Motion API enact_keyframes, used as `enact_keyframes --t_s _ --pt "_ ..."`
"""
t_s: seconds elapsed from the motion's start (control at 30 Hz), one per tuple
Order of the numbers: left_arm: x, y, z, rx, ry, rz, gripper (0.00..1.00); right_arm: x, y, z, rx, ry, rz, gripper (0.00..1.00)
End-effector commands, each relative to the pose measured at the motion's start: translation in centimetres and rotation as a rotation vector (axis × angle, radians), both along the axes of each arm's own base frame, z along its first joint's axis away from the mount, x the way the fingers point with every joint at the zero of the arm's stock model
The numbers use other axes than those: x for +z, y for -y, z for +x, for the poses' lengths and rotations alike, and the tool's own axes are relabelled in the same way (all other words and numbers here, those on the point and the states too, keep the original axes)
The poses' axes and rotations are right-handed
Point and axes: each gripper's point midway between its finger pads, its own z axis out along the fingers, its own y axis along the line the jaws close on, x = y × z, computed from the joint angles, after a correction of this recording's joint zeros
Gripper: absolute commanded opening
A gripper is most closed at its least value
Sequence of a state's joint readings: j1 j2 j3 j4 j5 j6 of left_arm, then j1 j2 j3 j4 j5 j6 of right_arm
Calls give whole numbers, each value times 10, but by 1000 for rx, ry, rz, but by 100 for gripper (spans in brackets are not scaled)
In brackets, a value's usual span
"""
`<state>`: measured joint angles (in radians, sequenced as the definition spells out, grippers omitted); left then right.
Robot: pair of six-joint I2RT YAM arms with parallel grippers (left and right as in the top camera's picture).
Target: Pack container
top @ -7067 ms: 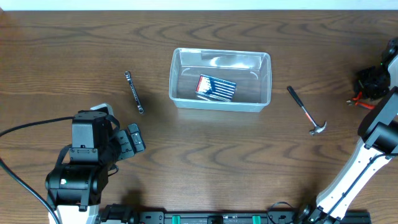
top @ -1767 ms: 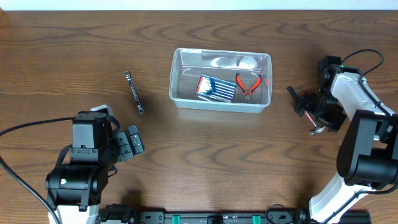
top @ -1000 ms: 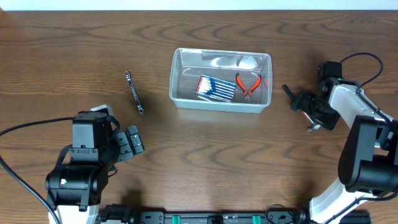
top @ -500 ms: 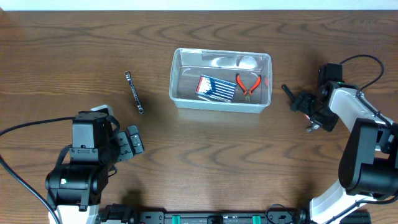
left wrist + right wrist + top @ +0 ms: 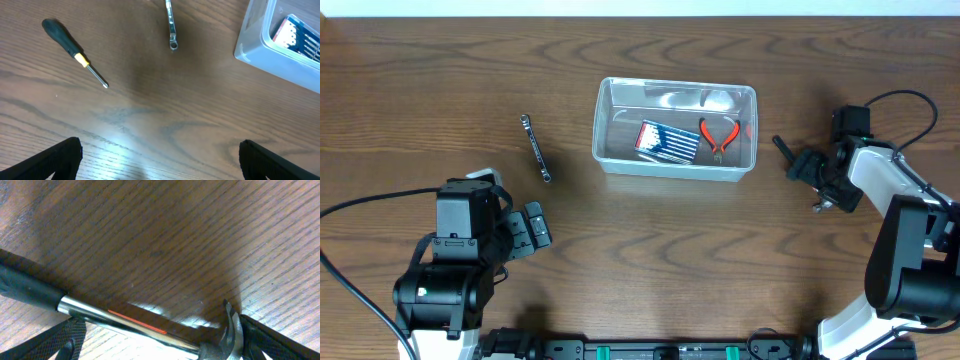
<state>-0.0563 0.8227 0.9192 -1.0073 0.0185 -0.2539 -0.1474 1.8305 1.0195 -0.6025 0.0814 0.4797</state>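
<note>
Wooden table point(image 5: 620, 250), right gripper point(image 5: 808, 168) low over hammer point(image 5: 125, 324), jaws spread wide

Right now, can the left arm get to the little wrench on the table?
Probably yes. The wrench lies flat on bare table just ahead of the left gripper, whose jaws are open, and nothing stands between them.

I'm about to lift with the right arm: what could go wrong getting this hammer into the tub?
1. In the right wrist view the hammer lies almost along the line between the right gripper's jaws, head by one finger, so the grip may catch it badly and let it swing or slip.
2. The container already holds pliers and a striped pack; the long hammer may land on them or bridge the rim.
</note>
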Motion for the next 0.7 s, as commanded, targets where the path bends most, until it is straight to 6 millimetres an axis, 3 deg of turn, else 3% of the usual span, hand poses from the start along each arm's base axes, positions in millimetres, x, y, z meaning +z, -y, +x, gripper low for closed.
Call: enact_keyframes --t_s 0.0,0.67 --pt "8 -1 2 -12 21 19 98 -47 -5 -53 35 -206 10 96" --pt "8 -1 2 -12 21 19 98 -48 -4 -44 54 -171 4 97"
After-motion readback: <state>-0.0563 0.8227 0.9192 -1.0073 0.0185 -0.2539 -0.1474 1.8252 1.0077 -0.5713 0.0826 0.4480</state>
